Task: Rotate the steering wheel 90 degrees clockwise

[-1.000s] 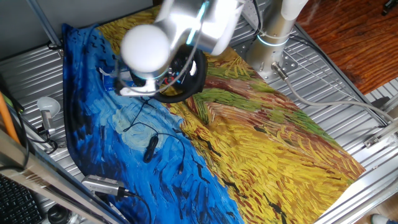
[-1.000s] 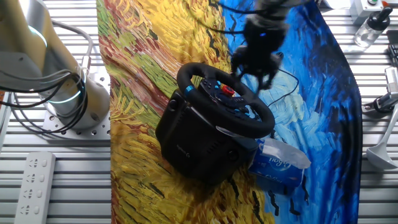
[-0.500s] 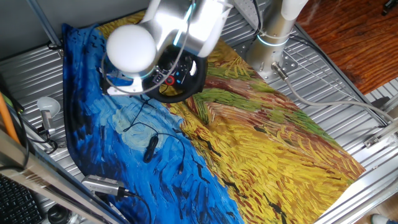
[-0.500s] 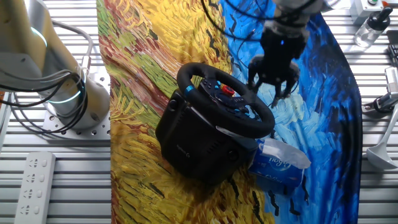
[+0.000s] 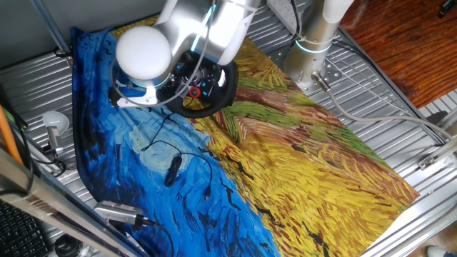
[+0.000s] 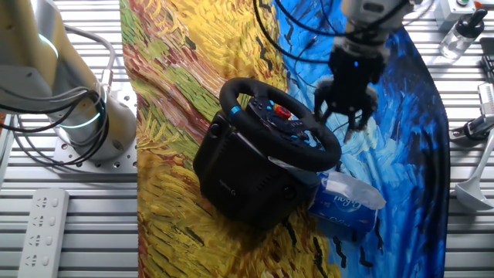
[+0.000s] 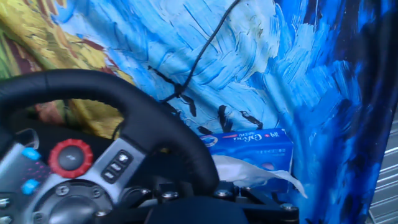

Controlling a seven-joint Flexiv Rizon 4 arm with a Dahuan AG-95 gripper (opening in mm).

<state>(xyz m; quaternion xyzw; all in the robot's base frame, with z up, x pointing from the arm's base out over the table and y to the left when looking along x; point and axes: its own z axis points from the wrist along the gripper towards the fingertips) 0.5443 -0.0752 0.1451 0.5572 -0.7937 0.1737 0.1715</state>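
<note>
Claw open, fingers spread, empty, hovering just beside wheel's rim on blue side of cloth; steering wheel on black base mid-counter, tilted, rim nearest claw; tissue pack lies below claw, near base

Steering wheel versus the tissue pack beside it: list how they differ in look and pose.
The steering wheel is black with a thick round rim and a red knob; the tissue pack is a blue box with white tissue sticking out. The wheel sits tilted on its black base, above the cloth; the pack lies flat on it, under the wheel's lower edge. Both stand on the painted tablecloth.
</note>
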